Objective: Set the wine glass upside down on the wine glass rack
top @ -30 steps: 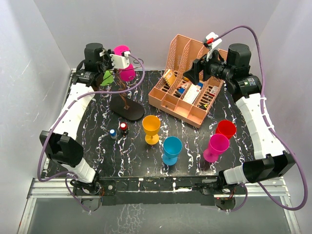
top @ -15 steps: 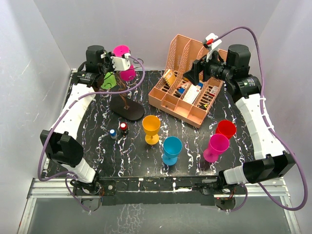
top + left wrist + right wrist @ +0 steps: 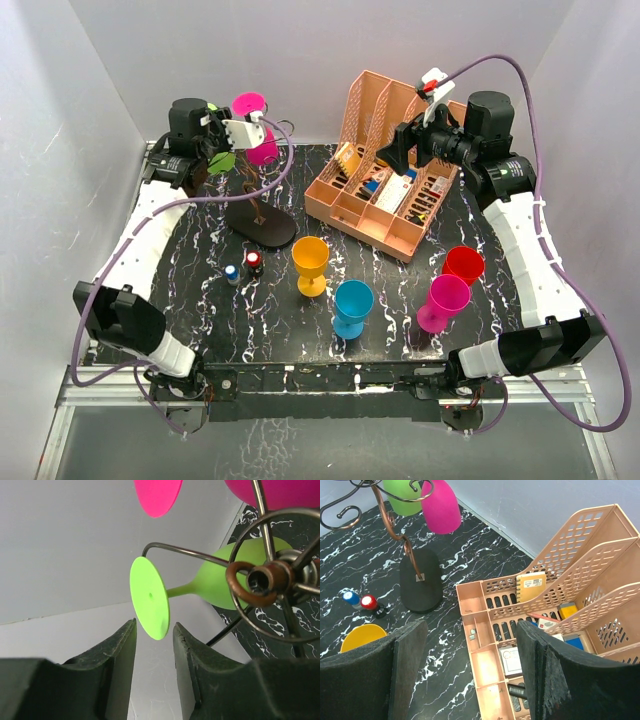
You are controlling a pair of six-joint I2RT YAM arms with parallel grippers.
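A green wine glass [image 3: 150,597] hangs upside down on a curled arm of the dark wire rack [image 3: 260,580], its foot toward my left gripper [image 3: 155,623]. That gripper is open; the foot's lower edge sits just at the fingertips, apart from both pads. In the top view the green glass [image 3: 222,160] hangs beside a magenta glass [image 3: 260,145] on the rack [image 3: 262,225], with my left gripper [image 3: 207,158] at its left. My right gripper [image 3: 470,675] is open and empty above the peach organiser; the rack [image 3: 421,580] shows at its upper left.
A peach file organiser [image 3: 385,190] with stationery stands at the back right. Yellow [image 3: 310,262], blue [image 3: 352,305], magenta [image 3: 445,300] and red [image 3: 463,265] glasses stand upright on the marble table. Two small bottles [image 3: 243,265] stand near the rack's base.
My left arm has moved only slightly and is still at the rack. The green glass stays hanging on the rack. The right arm has not moved.
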